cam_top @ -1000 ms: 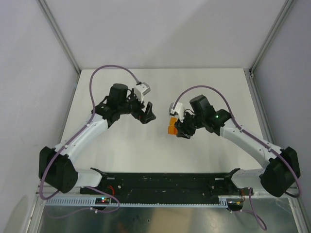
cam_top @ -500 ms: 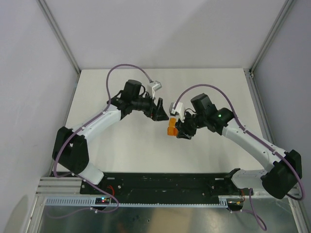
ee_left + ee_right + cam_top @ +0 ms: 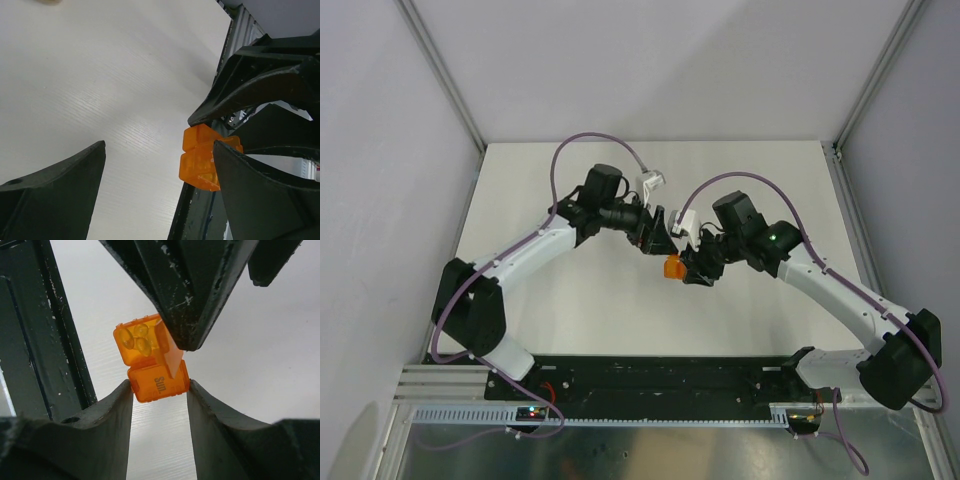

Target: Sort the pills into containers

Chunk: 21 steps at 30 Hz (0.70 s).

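Note:
The container (image 3: 159, 382), a bright orange translucent box of two joined cells, hangs above the table. My right gripper (image 3: 159, 386) is shut on its near cell, whose closed lid reads "Sun.". The far cell's lid (image 3: 167, 345) stands raised, and a few tan pills (image 3: 137, 337) lie inside. My left gripper (image 3: 660, 238) is open, and one of its fingers (image 3: 190, 290) rests against the raised lid. In the left wrist view the container (image 3: 200, 157) sits just inside the right finger (image 3: 265, 195). From above, the container (image 3: 672, 267) is at the table's middle, in the right gripper (image 3: 686, 268).
The white table (image 3: 570, 300) is bounded by grey walls and metal posts at the sides. A black rail (image 3: 660, 375) carries the arm bases at the near edge. A small tan object (image 3: 48, 1) lies on the table at the top edge of the left wrist view.
My left arm has swung right until its gripper meets the container, and its jaws have narrowed slightly. The right arm has held the container nearly still.

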Available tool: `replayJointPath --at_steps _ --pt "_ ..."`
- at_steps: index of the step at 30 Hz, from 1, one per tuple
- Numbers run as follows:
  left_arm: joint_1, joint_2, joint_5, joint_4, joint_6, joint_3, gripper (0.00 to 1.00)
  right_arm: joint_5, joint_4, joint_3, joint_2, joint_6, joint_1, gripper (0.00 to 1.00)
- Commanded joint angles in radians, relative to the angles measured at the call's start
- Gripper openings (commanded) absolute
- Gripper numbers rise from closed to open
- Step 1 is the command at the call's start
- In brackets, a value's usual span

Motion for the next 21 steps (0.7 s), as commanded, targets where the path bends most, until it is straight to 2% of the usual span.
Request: replayJointPath --at_steps 1,21 --pt "-0.013 -0.017 0.052 0.024 0.017 0.003 0.9 -0.004 0.008 0.046 0.002 0.005 0.003 0.0" --pt "-0.051 0.017 0.158 0.023 0.0 -0.027 0.73 0.041 0.023 0.049 -0.012 0.027 -0.009 0.0"
